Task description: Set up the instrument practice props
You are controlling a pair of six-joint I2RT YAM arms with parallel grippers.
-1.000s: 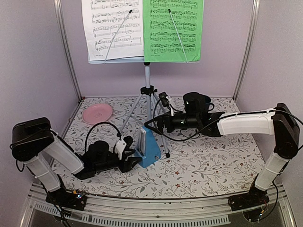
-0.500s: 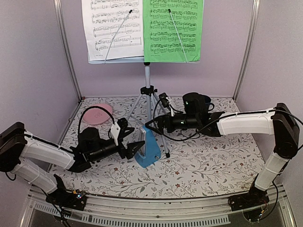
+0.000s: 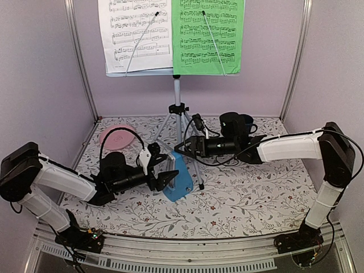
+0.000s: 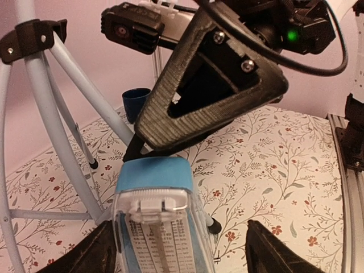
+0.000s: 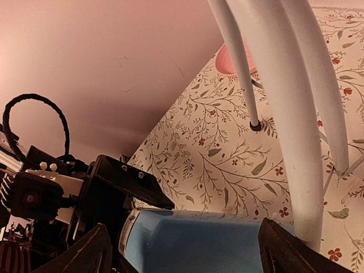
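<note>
The music stand (image 3: pixel 177 71) stands at the back on its silver tripod (image 3: pixel 177 116), holding a white page (image 3: pixel 136 34) and a green page (image 3: pixel 207 34). The blue pyramid metronome (image 3: pixel 178 177) stands upright on the mat in front of the tripod. My left gripper (image 3: pixel 164 169) is open, its fingers either side of the metronome (image 4: pixel 156 227) from the left. My right gripper (image 3: pixel 181 149) is open just above and behind the metronome's top (image 5: pixel 205 239). In the left wrist view, one of its fingers (image 4: pixel 210 85) hangs over the metronome's top.
A pink plate (image 3: pixel 116 136) lies at the back left. A dark blue mug (image 3: pixel 247 123) stands at the back right behind the right arm. The tripod legs (image 5: pixel 284 114) are close beside the right gripper. Metal frame posts stand at the back corners.
My left arm swung up from the low left and brought its open gripper around the metronome. My right gripper turned a little in place near the metronome's top. The metronome has stayed put.
</note>
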